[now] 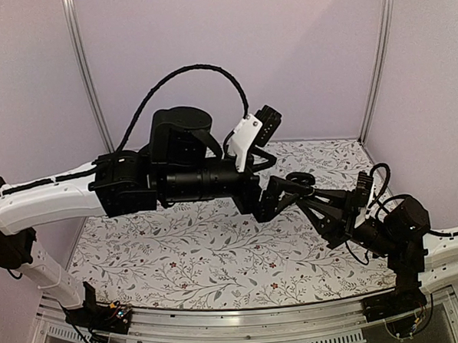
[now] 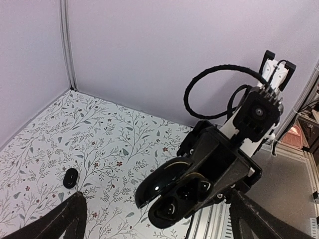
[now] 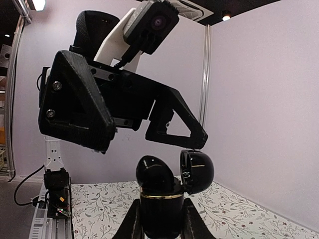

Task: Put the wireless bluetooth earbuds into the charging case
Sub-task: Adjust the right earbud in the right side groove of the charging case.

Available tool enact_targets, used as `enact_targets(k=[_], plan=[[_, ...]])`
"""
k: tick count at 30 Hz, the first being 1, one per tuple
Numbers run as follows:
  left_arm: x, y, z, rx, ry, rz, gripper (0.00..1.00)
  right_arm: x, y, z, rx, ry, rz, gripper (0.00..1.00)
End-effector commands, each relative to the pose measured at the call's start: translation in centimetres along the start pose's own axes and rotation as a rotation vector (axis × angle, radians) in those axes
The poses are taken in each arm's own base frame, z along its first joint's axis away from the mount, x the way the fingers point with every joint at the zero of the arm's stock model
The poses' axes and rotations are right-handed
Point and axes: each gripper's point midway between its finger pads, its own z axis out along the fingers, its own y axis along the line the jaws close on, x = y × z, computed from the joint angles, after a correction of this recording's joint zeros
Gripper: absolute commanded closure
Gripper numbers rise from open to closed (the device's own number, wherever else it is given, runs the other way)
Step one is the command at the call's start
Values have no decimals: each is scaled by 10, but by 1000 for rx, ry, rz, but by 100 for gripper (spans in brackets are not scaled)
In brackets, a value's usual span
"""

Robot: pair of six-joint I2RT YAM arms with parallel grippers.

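The black charging case [image 3: 159, 211] is held off the table with my right gripper [image 3: 159, 221] shut on its body. Its lid [image 3: 197, 171] is hinged open to the back. A rounded black shape [image 3: 154, 174] sticks out of its mouth; I cannot tell whether it is an earbud. My left gripper [image 3: 149, 143] is held open just left of the case, one finger tip close to the lid. In the left wrist view the case [image 2: 172, 191] faces the camera with two dark wells. One small black earbud [image 2: 70, 178] lies on the table far to the left.
The floral tabletop [image 1: 187, 250] is enclosed by lavender walls with metal corner posts [image 1: 86, 79]. A metal rail [image 1: 245, 324] runs along the near edge. The left arm [image 1: 183, 178] stretches across the middle, above the table.
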Motion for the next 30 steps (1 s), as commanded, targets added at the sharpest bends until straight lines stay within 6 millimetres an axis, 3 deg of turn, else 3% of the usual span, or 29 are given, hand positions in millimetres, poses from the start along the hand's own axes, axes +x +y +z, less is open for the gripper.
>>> enact_targets(k=[1,12,30], plan=[[-14,0,3,14,-35,10,0,-10,5,3,-28,-35,16,100],[-6,10,11,-38,2,7,0,-14,15,4,-87,-44,14,100],[-1,25,4,-94,12,0,0,-30,27,-8,-161,-105,33,100]])
